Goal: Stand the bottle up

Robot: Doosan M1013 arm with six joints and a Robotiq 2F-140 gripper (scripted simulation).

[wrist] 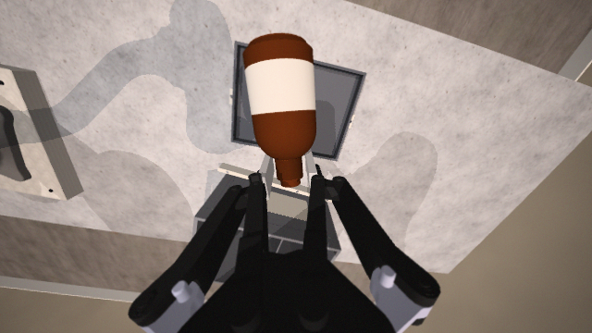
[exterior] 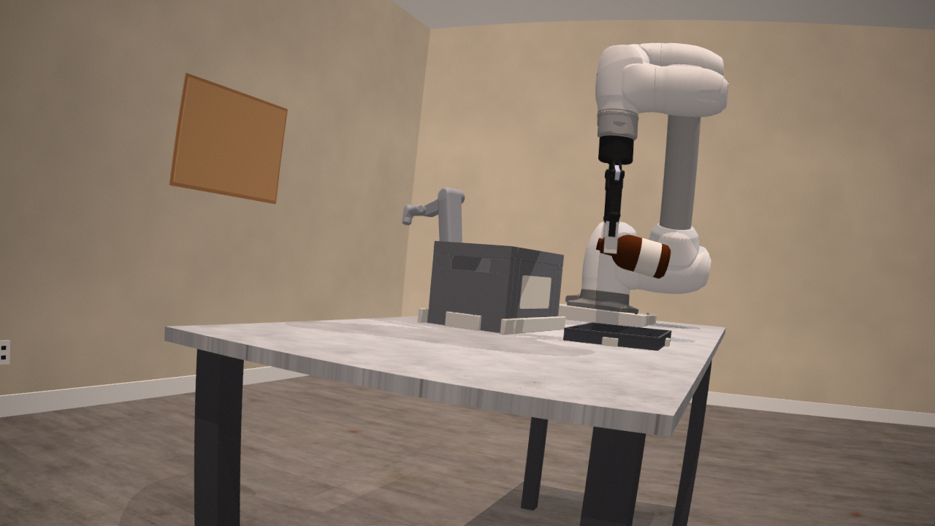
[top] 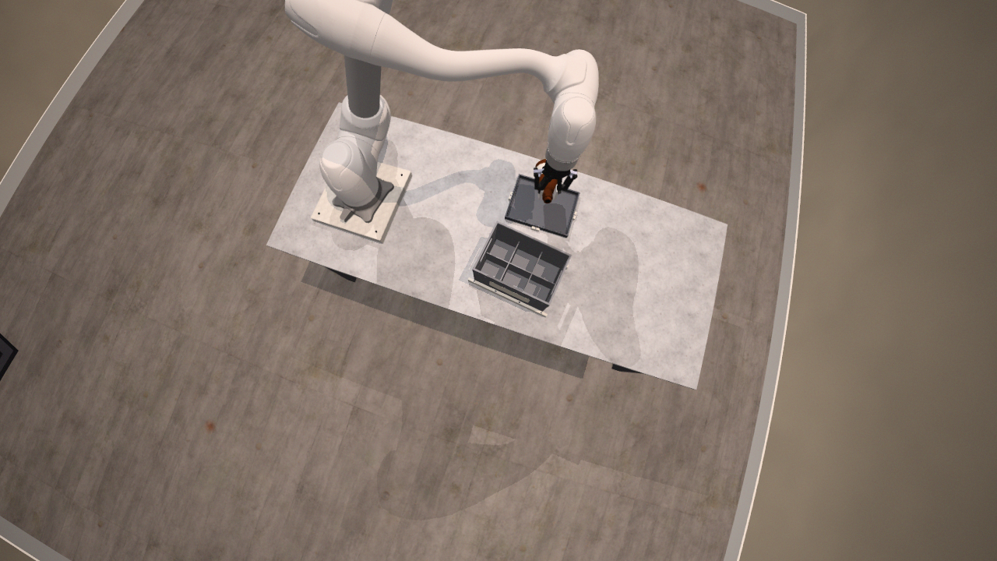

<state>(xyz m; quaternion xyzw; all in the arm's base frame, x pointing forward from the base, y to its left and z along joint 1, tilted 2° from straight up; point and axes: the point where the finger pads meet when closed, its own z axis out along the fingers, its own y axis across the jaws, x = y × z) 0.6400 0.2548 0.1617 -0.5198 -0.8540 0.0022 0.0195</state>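
High above the tray (exterior: pixel 616 335), the gripper (exterior: pixel 611 243) had its fingers clamped on the neck of the brown bottle (exterior: pixel 637 256), and the bottle hung nearly level, base dipping slightly, well clear of the table (exterior: pixel 418 366). Beside the tray, the crate (exterior: pixel 494 286) stood upright, compartments showing from above.

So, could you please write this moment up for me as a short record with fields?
gripper: shut on the neck of the bottle
bottle: brown with a white band, lifted, nearly level, base end sloping slightly down
tray: dark, shallow, on the table below the bottle, nothing in it
crate: grey, divided into compartments, beside the tray
table: pale top
task state: bottle not yet stood up
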